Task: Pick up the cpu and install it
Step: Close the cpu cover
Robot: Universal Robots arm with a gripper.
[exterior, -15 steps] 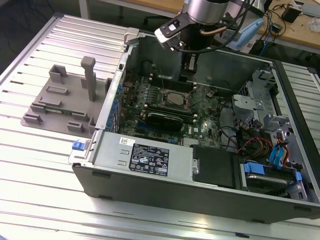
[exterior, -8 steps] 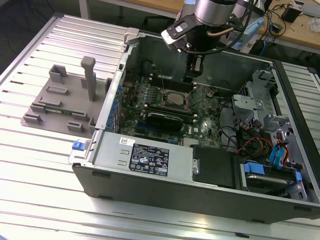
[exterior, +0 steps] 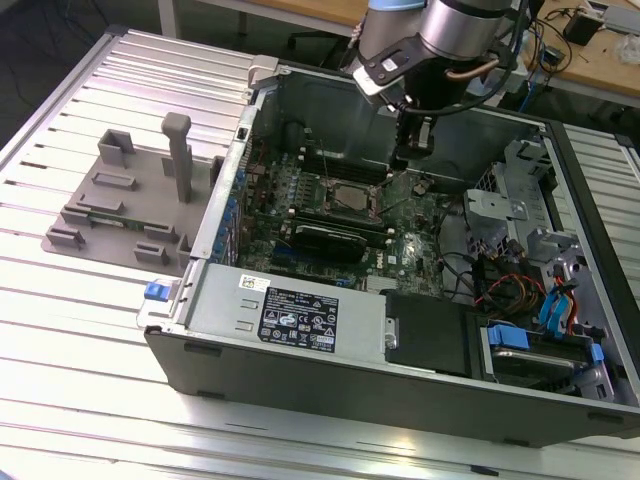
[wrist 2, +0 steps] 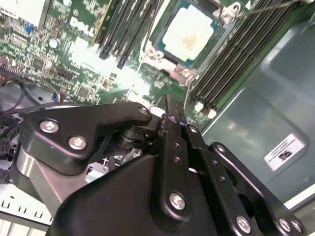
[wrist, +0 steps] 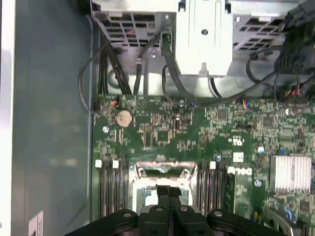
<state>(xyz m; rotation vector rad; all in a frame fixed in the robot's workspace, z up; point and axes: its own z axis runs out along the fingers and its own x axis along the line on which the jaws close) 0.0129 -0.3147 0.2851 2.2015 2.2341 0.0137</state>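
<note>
The cpu [wrist 2: 189,34] lies flat in the socket [wrist 2: 153,54] of the motherboard [wrist: 197,132], between two banks of memory slots [wrist 2: 236,59]. The end effector [wrist: 170,192] hangs just above the board beside it, fingers pressed together and holding nothing. The chip may be resting slightly skewed or unlatched. A downward push there could bend socket pins, and a sideways drift could clip the slots.

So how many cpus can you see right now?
1: the cpu sits in the motherboard socket inside the open case, close to the end effector. Others may be hidden.
</note>
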